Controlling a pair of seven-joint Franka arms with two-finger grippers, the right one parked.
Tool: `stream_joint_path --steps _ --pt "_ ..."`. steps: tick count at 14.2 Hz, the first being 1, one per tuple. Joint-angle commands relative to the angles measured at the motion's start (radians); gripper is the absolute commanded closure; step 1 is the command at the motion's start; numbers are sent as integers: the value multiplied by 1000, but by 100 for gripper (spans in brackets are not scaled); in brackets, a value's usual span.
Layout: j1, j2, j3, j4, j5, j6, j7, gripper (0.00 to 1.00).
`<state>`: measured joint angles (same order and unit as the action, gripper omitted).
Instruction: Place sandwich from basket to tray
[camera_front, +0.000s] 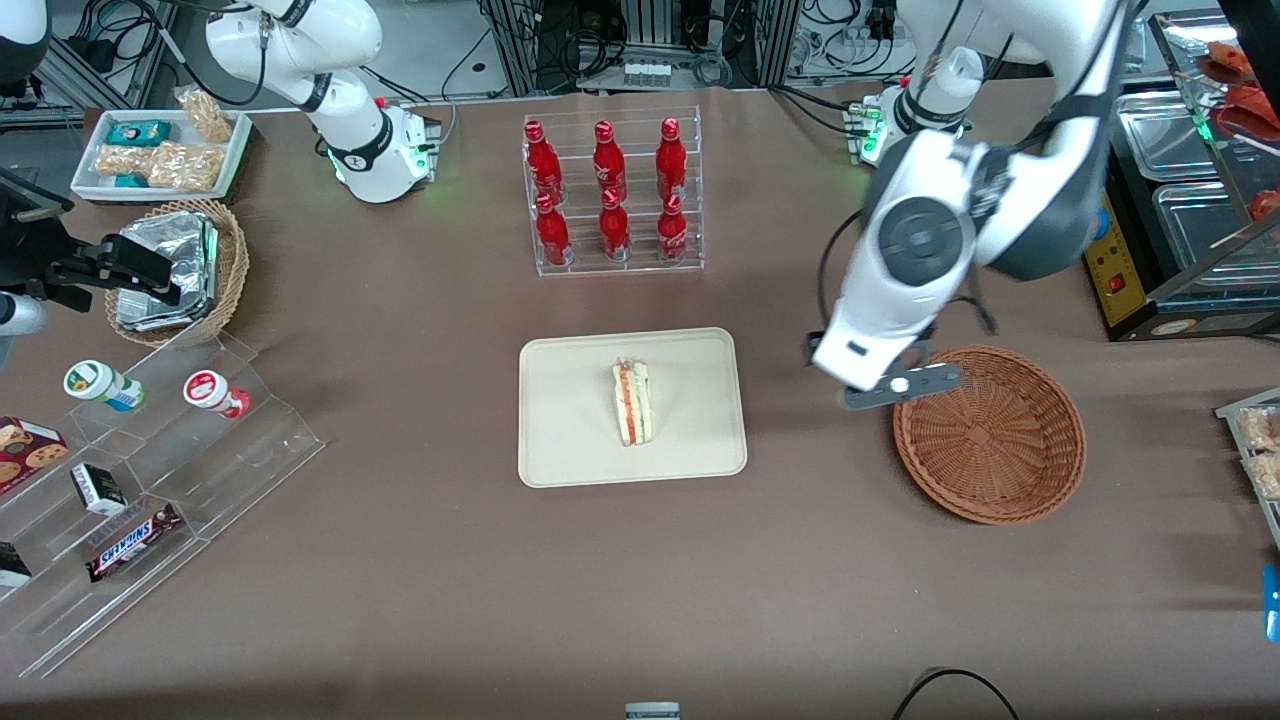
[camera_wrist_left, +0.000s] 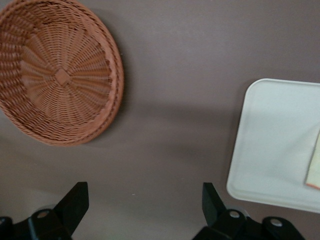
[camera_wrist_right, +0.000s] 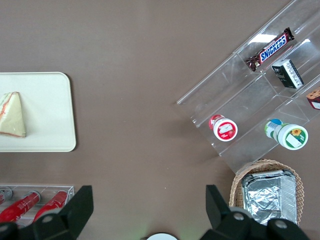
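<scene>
Table: brown cloth (camera_front: 420, 560) across the whole worktop, cables and rig frames at its back edge.
Tray: cream tray (camera_front: 570, 440) sits mid-table, nearer the front camera than the rack of red bottles (camera_front: 612, 195).
Sandwich: and there it is, the sandwich (camera_front: 631, 402) lying on the tray, a wedge with red and green layers showing; the parked wrist view (camera_wrist_right: 12, 116) has it flat on the cream surface too.
Basket: reddish-brown basket (camera_front: 990, 435) toward the working arm's end, nothing in it; its woven floor is bare in the wrist view (camera_wrist_left: 57, 75).
Gripper: gripper (camera_wrist_left: 145, 210) hangs over bare cloth between basket and tray, jaws spread wide and gripping nothing.
Shelving: clear stepped stand (camera_front: 150, 500) with snacks toward the parked arm's end.
</scene>
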<state>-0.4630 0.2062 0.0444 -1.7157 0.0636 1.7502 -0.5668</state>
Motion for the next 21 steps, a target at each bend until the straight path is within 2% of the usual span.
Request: stream_joint_path --steps 1,3,5,8,11,18,21 --pt "96 -109 -18 -59 -14 -64 138 0" --pt "243 -136 -120 -39 -54 -128 261 0" --pt "367 -159 -214 -25 -54 -168 352 0" --pt "458 -205 -248 -21 -54 -184 453 0" --pt "469 -243 -229 -16 -48 -193 537 0" --pt "468 -249 -103 68 -57 -190 580 0" --pt "468 -255 -93 68 -65 -190 585 0"
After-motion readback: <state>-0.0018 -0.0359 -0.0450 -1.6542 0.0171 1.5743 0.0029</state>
